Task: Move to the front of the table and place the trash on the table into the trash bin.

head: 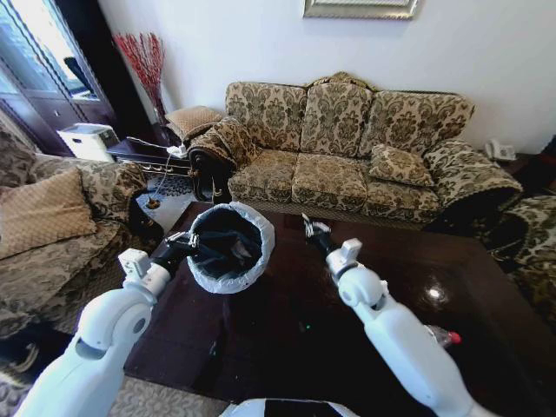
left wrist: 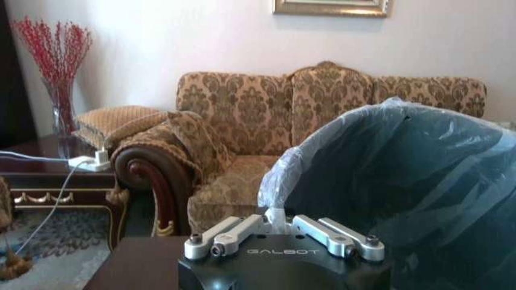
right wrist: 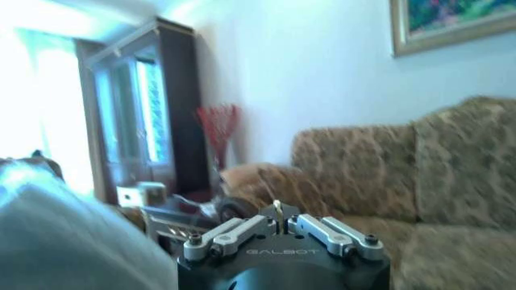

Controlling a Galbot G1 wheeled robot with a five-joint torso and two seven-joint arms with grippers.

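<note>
Left arm was raised over the near-left part of the table (head: 287, 304). Left gripper (head: 185, 246) sat at the rim of the trash bin (head: 228, 246), clenched on the bag-lined edge; in the left wrist view the fingers (left wrist: 277, 215) pinched the pale liner where it folded over the rim. Bin was tilted, its mouth turned up toward the head camera. Judgement: held tipped so its opening faced the other arm, making a wide target for a drop.

Bin interior looked dark; contents could not be made out.

Right gripper (head: 312, 230) hovered just beside the bin, over the dark tabletop, wrist pointed toward the sofa (head: 347, 148). In the right wrist view the fingers (right wrist: 277, 211) met at the tip, pressed together, with a small pale item seen between them. Judgement: likely holding a thin piece of trash, positioned close to the bin mouth for a release.

Small clear bottle with a red cap (head: 441, 336) lay on its side on the table's near-right area, partly hidden by the right forearm, well apart from the bin. Judgement: that piece of trash was not yet binned. No paper scraps were discernible on the visible tabletop.
</note>
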